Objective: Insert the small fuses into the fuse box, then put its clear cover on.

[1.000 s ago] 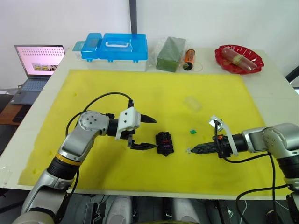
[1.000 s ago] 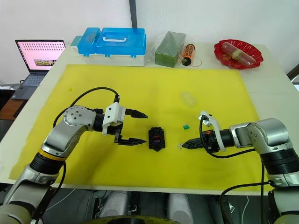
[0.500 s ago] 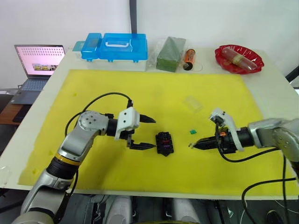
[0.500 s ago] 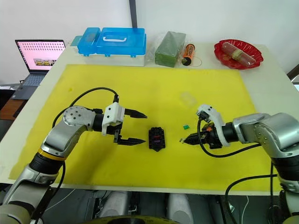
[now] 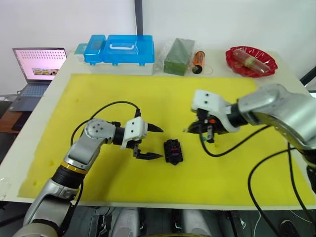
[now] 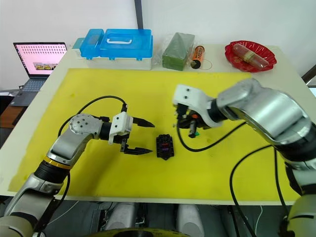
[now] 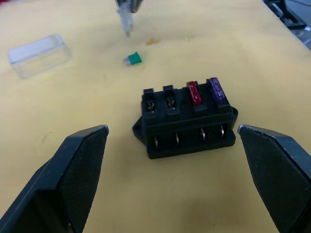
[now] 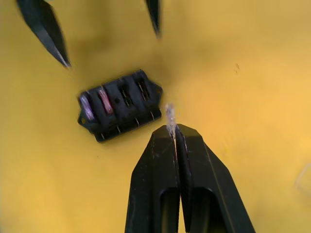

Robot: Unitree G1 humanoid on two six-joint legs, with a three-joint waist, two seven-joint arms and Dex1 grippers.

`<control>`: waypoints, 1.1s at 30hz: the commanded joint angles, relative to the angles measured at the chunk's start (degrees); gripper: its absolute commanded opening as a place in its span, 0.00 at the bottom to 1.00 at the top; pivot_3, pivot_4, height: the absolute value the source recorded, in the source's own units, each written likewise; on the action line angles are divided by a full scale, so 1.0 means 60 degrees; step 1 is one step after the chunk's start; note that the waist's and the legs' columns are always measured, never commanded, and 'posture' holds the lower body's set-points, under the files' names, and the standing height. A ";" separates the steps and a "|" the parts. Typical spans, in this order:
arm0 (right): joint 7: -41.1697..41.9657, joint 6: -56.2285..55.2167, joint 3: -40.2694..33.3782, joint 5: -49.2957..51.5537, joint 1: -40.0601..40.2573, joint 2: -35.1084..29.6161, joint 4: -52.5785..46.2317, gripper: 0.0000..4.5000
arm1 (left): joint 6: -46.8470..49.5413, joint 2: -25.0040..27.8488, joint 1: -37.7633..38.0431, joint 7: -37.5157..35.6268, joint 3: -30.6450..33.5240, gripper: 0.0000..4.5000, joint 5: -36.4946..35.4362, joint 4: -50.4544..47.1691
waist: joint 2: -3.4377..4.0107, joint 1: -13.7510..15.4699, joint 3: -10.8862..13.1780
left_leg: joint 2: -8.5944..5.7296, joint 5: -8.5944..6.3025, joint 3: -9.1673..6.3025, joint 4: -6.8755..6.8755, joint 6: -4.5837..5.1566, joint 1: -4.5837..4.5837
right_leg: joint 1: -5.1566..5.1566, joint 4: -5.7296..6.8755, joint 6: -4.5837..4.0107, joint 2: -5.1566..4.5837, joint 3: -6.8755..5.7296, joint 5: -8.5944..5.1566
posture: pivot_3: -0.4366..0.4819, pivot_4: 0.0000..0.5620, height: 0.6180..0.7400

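Swinging in from the right of the yellow mat (image 5: 98, 89), the right gripper (image 8: 171, 127) now hovers just beyond and right of the small black rectangular fuse box (image 5: 173, 151), where a second ago it sat low on the mat well to the right. Its jaws are pressed together on a tiny clear blade fuse (image 8: 170, 115) that juts from the tips, so this looks like the carry toward an empty slot. The box already holds a red fuse (image 7: 193, 92) and a purple fuse (image 7: 215, 90), with 2 slots open. The left gripper (image 5: 155, 142) has not shifted: jaws spread wide, empty, flanking the box's left side. A green fuse (image 7: 132, 59) and the transparent rectangular plastic cover (image 7: 39, 54) lie on the mat farther off.
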 commanded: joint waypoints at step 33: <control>0.1530 -0.0788 0.2030 -0.2054 -0.0335 0.1197 0.0606 0.00 | 0.0112 0.0040 0.0414 0.0242 -0.0018 1.00 0.0082 -0.0858 | -0.0002 0.0003 -0.0001 | 0.0002 0.0001 -0.0003 0.0001 -0.0001 0.0001 | 0.0001 0.0013 0.0001 0.0006 -0.0009 0.0000 | 0.48 0.27 1.00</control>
